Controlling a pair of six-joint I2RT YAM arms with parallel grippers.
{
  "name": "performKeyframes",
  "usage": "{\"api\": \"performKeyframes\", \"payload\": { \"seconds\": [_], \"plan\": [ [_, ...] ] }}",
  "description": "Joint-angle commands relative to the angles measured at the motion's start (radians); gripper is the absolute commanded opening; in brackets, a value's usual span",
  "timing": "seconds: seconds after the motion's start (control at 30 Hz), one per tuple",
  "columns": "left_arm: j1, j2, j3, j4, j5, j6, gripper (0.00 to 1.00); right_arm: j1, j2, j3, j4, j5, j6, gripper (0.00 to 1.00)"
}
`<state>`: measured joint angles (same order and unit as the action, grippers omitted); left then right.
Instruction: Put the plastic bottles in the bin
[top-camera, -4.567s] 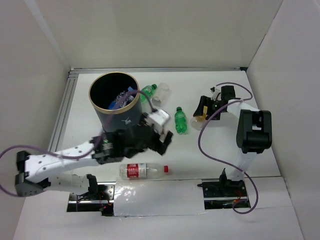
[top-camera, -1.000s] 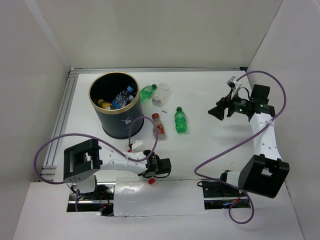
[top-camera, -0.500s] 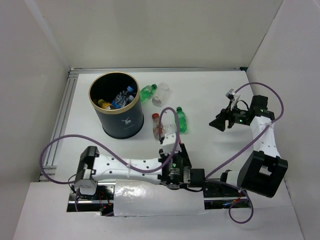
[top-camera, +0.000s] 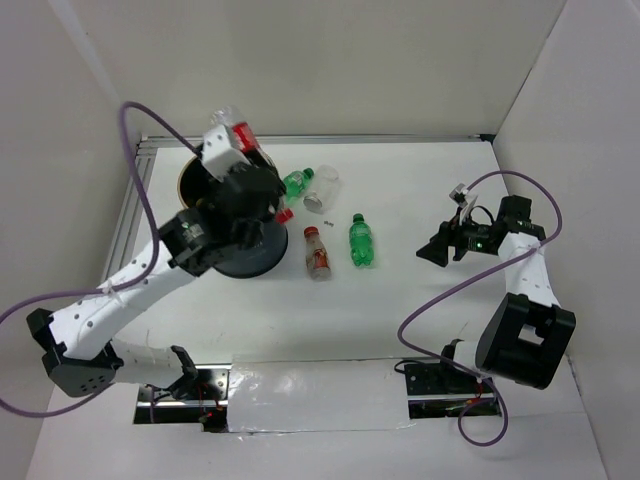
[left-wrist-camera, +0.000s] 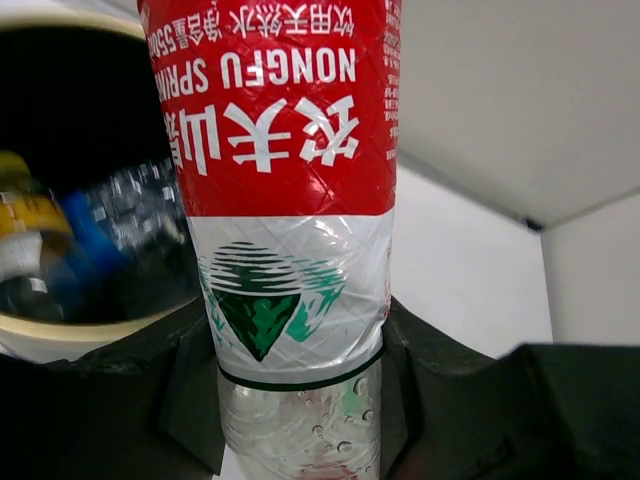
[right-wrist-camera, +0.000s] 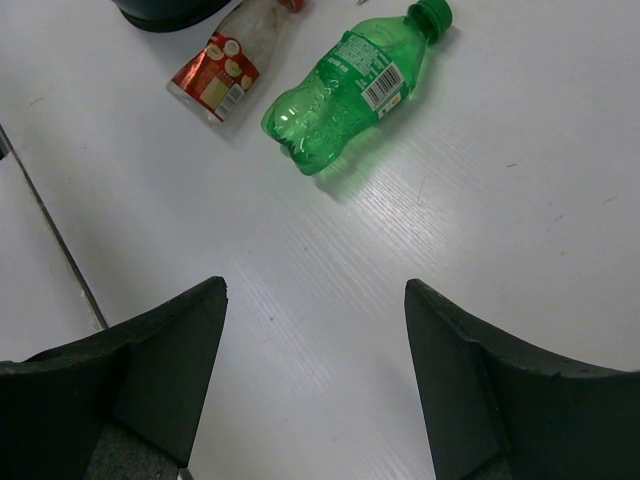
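A clear plastic bottle with a red label (top-camera: 236, 136) (left-wrist-camera: 285, 200) hangs over the black bin (top-camera: 262, 256), with my left gripper (top-camera: 257, 190) (left-wrist-camera: 300, 400) shut on its upper body, near the cap. The bin's gold rim (left-wrist-camera: 50, 338) lies just left of the bottle, and several bottles lie inside the bin. On the table lie a small red-labelled bottle (top-camera: 317, 251) (right-wrist-camera: 222, 66) and a green bottle (top-camera: 361, 241) (right-wrist-camera: 345, 85). Another green bottle (top-camera: 296, 182) and a clear one (top-camera: 323, 184) lie behind them. My right gripper (top-camera: 437, 251) (right-wrist-camera: 315, 330) hovers open to the right of them, holding nothing.
White walls close in the table at the back and on both sides. A metal rail (top-camera: 128, 230) runs along the left edge. My left arm and its purple cable (top-camera: 135, 115) cover much of the bin from above.
My left arm has swung up from the table's front edge to above the bin, carrying the red-labelled bottle. The right arm has moved up and to the side.
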<state>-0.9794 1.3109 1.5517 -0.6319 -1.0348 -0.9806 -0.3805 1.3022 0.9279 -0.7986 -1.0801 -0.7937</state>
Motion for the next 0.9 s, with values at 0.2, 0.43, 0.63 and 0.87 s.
{"api": "performKeyframes", "payload": {
  "seconds": [0.2, 0.43, 0.63, 0.87],
  "plan": [
    [0.402, 0.036, 0.054, 0.222, 0.304, 0.33, 0.06, -0.006, -0.001, -0.008, 0.03, -0.007, 0.002, 0.78],
    [0.528, 0.175, 0.054, 0.123, 0.314, 0.415, 0.4, 0.121, 0.029, 0.014, 0.074, 0.051, 0.036, 0.89],
    [0.561, 0.185, 0.019, 0.11, 0.289, 0.415, 0.94, 0.33, 0.15, 0.032, 0.266, 0.29, 0.367, 0.95],
    [0.39, 0.11, 0.051, 0.058, 0.262, 0.483, 1.0, 0.485, 0.304, 0.075, 0.41, 0.445, 0.573, 1.0]
  ]
}}
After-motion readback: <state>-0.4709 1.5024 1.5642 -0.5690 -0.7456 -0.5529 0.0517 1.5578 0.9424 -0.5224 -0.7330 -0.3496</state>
